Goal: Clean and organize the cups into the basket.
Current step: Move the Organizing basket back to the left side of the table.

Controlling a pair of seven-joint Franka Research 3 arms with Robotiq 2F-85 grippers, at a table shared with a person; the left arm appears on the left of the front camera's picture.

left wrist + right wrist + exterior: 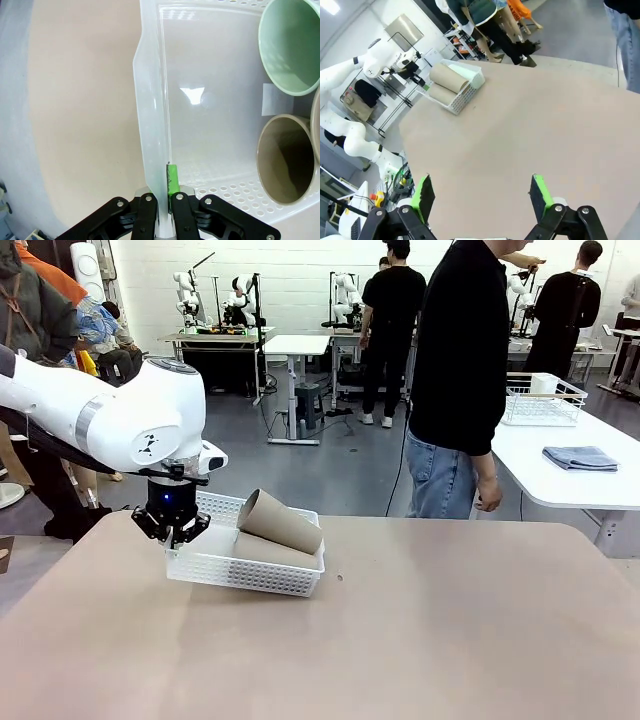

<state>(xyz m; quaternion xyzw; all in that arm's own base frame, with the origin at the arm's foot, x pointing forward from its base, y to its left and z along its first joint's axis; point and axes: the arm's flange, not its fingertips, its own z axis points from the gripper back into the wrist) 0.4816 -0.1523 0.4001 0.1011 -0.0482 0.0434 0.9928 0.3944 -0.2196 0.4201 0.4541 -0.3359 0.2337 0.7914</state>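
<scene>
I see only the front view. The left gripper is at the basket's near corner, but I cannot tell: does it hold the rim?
Observer: Yes. In the left wrist view the left gripper is shut on the basket wall, one green pad inside.
Operator: Which cups lie inside?
Observer: A mint green cup and two tan cups, mouths toward that wrist camera.
Operator: And the right gripper?
Observer: The right gripper is open above bare table, far from the basket.
</scene>
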